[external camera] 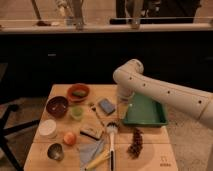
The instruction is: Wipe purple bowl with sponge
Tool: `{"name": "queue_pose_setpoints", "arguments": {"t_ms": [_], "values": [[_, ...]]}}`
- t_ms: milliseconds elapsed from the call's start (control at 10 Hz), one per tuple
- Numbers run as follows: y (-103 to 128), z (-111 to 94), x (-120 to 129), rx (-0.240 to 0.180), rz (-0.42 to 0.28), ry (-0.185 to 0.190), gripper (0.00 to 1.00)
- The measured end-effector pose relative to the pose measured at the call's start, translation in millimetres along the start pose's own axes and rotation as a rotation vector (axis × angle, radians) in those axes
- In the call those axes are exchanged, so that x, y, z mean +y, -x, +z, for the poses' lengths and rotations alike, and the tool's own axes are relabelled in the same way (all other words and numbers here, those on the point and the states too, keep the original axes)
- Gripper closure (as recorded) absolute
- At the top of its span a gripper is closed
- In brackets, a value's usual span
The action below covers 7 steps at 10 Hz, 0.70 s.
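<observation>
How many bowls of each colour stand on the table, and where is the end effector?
Purple bowl: 1
Orange bowl: 1
Grey metal bowl: 1
Total: 3
End effector: low, between the sponge and the green tray.

On your desk (167, 150) you count one purple bowl (57, 106), one orange bowl (78, 92), one metal bowl (55, 151), one sponge (106, 105), one green tray (147, 111), one brush (112, 131), one set of jaws beside the tray

gripper (123, 98) mostly hidden under arm (165, 95) bend, by green tray (145, 121) left rim; arm cut off at right edge
</observation>
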Motion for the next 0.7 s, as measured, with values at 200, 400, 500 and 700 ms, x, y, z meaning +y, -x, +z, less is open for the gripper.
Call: {"name": "queue_pose_setpoints", "arguments": {"t_ms": [200,400,500,700], "values": [[-22,8,-5,-0.062,0.08,0.027,0.2],[-26,12,-7,-0.111,0.093,0.044,0.2],[-21,15,-6,-0.138,0.097,0.053,0.2],[-1,15,-3,-0.169,0.09,0.056,0.2]]}}
